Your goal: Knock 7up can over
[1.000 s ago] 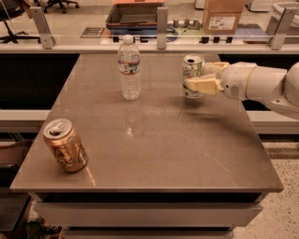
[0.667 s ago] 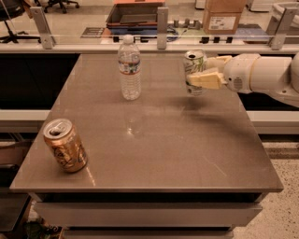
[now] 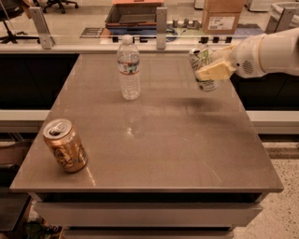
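Brown tabletop (image 3: 154,158) fills most of the view, with a low glass rail along its far edge and a cardboard box (image 3: 223,16) and a dark tray (image 3: 135,14) on the floor beyond.

At the far right corner, the 7up can (image 3: 201,59) is white and green with a silver top. It is tilted, its top leaning left toward the camera. It seems to be off the surface, with a soft shadow on the table below it.

The gripper (image 3: 204,63) reaches in from the right on a white arm (image 3: 275,51) that the frame edge cuts off. It is closed around the can. One cream finger (image 3: 216,71) lies across the can's front and hides much of the label, so the logo cannot be made out. The other finger shows behind the can's upper right side.

A clear water bottle (image 3: 129,67) stands upright at the far centre, well apart from the can. An orange-brown can (image 3: 65,145) stands upright near the front left corner.
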`<state>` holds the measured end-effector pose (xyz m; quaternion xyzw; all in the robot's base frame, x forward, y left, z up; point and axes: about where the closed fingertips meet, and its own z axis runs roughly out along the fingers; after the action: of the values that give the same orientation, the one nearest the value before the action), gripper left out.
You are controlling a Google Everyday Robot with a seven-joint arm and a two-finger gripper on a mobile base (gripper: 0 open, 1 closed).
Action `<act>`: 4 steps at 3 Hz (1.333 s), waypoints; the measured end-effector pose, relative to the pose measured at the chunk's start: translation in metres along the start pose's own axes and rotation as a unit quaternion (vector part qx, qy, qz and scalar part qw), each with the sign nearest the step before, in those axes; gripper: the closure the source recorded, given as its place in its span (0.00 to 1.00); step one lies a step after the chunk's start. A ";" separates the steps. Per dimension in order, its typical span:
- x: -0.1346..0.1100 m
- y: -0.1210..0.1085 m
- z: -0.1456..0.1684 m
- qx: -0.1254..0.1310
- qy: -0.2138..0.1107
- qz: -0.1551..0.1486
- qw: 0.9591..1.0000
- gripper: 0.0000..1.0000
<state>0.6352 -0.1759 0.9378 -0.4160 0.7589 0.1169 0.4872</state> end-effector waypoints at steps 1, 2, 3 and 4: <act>0.015 0.000 -0.006 -0.001 0.073 -0.011 0.997 1.00; 0.041 0.011 -0.003 -0.012 0.128 0.000 0.992 1.00; 0.062 0.028 0.005 -0.031 0.187 -0.008 0.982 1.00; 0.075 0.041 0.016 -0.047 0.250 -0.038 0.966 1.00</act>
<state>0.6017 -0.1794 0.8580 -0.4829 0.8339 0.0263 0.2660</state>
